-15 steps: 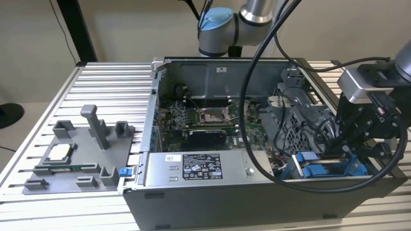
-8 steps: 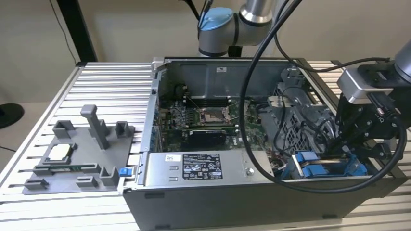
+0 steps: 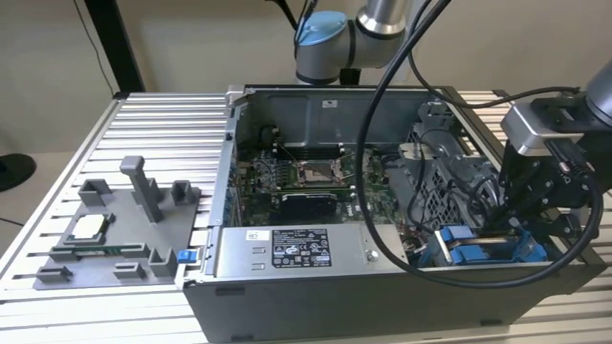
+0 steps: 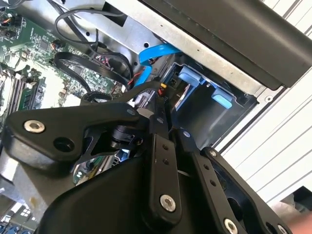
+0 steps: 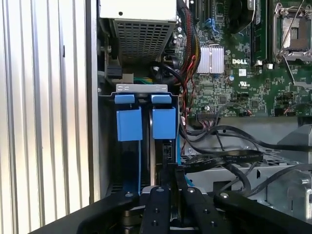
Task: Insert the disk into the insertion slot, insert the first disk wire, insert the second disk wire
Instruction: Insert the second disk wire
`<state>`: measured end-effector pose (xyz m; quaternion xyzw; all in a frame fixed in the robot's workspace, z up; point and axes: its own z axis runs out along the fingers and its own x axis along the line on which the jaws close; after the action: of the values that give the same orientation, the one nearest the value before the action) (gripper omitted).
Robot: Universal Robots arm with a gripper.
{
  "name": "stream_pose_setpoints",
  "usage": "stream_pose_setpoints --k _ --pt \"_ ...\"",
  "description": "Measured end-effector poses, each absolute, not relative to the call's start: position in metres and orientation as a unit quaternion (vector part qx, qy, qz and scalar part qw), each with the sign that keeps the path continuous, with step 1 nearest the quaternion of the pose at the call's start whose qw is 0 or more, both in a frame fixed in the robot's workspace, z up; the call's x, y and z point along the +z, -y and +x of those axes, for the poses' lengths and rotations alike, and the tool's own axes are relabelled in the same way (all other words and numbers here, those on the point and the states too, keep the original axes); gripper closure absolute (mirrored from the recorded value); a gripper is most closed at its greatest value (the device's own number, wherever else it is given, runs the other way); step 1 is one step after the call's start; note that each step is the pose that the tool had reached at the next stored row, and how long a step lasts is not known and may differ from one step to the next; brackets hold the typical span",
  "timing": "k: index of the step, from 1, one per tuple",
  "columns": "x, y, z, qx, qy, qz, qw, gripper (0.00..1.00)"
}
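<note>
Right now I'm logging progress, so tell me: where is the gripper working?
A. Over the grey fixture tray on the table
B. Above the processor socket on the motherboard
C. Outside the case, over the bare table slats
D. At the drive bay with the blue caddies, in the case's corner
D: in the exterior view the gripper hangs over the blue caddies in the corner of the case.

Robotics lab or test bench: slatted aluminium table [image 3: 153,122], opened computer case [image 3: 316,107], grey fixture plate [image 3: 105,244], robot arm [image 3: 335,36] overhead.
</note>
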<state>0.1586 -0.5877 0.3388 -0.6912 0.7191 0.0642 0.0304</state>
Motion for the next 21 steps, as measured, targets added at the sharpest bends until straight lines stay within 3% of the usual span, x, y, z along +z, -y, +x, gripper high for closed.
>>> stream_pose_setpoints --k 6,7,21 --pt "0.3377 0.5877 0.1585 0.064 -0.719 -0.691 0.031 1.0" --pt "0.3372 0.5877 0.1585 0.065 -0.719 -0.691 0.031 0.0" --pt "0.3438 0.5889 0.1578 0.083 -0.717 -0.69 0.049 0.0"
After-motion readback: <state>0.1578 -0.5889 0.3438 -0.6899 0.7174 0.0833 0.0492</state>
